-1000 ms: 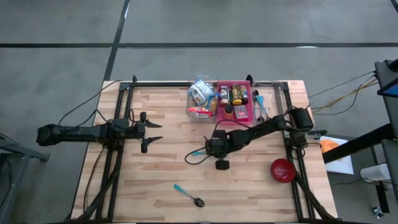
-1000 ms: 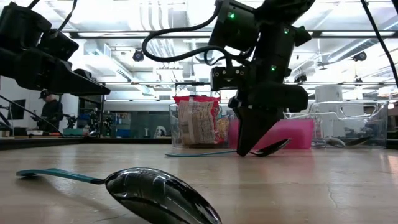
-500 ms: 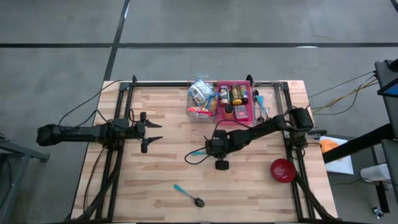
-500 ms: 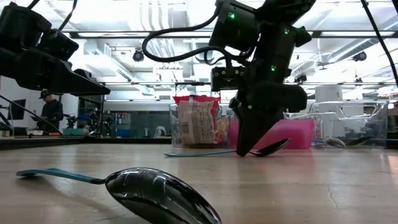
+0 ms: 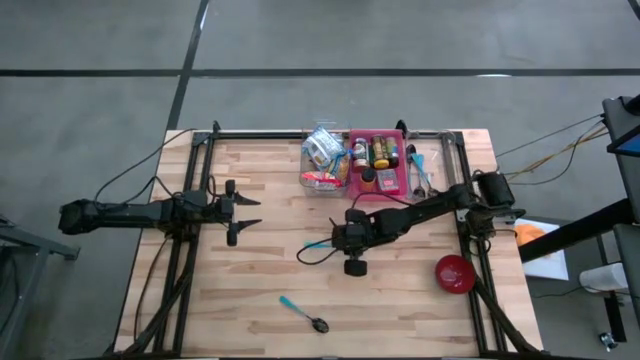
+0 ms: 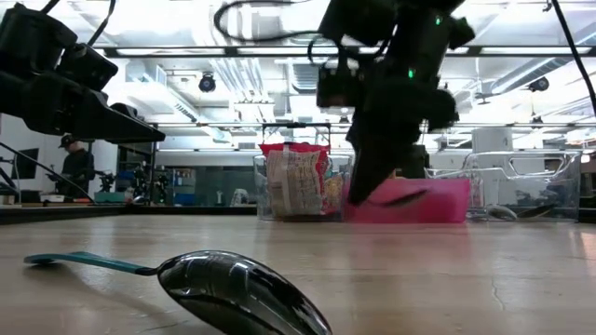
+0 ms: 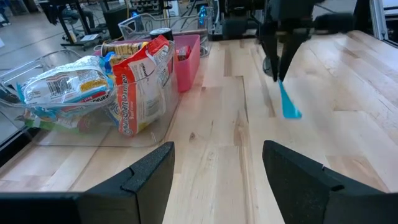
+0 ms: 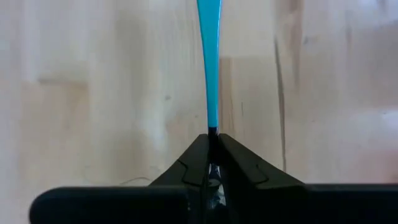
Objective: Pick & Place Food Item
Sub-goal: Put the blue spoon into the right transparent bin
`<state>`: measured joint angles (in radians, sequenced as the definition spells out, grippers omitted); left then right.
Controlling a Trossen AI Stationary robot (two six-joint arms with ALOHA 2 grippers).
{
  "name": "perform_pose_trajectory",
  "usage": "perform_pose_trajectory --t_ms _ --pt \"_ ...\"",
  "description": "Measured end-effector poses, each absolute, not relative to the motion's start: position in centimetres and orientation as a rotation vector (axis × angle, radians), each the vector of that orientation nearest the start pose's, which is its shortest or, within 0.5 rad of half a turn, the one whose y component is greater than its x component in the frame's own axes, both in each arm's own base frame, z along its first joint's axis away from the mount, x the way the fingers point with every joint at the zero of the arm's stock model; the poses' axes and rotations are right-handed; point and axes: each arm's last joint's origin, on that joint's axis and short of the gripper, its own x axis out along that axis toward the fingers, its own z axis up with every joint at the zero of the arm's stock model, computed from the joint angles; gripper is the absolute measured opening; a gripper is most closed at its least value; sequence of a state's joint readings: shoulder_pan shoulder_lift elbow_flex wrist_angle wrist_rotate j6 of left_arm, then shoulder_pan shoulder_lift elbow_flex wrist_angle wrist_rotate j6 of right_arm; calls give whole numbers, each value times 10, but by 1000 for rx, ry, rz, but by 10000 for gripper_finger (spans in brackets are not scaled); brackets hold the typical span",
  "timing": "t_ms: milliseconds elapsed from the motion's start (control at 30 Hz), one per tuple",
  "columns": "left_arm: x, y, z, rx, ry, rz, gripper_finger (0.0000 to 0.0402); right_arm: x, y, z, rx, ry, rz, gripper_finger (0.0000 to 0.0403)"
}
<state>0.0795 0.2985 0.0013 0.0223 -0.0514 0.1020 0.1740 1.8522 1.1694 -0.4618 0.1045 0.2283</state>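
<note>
Right gripper point(image 6: 358, 191) now lifted off table, spoon point(image 8: 208, 62) clamped, frame centre. Left gripper point(image 5: 245, 212) parked left, fingers apart. More than two spoons total: second spoon point(image 6: 200, 279) lower centre. One red bowl point(image 5: 454, 273). Wooden table point(image 5: 260, 290); workshop behind.

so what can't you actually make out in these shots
- Spoon held by right gripper: its bowl is hidden behind the fingers in the right wrist view and motion-blurred in the low view.
- Jars in the pink bin: labels too small in the high view.
- Red bowl: contents can't be told from above.
- Left gripper: only the fingers show in its wrist view.
</note>
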Motion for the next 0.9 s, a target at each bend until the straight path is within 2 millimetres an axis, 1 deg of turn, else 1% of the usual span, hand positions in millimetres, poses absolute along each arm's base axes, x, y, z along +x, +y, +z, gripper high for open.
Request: perform_pose_trajectory --t_ms 133,267,400,533,767,900 --pt "112 10 141 98 281 116 244 352 62 179 99 1073 -130 28" --pt "112 10 141 98 281 116 244 339 65 208 121 988 -244 28" --pt "112 10 141 100 282 115 244 315 64 239 154 900 -432 28" --pt "112 10 141 100 282 116 244 288 58 264 201 808 -647 28" --pt "112 10 141 100 282 116 244 242 38 286 259 727 -937 28" --pt "112 10 141 99 282 116 244 222 22 291 283 680 -1109 28"
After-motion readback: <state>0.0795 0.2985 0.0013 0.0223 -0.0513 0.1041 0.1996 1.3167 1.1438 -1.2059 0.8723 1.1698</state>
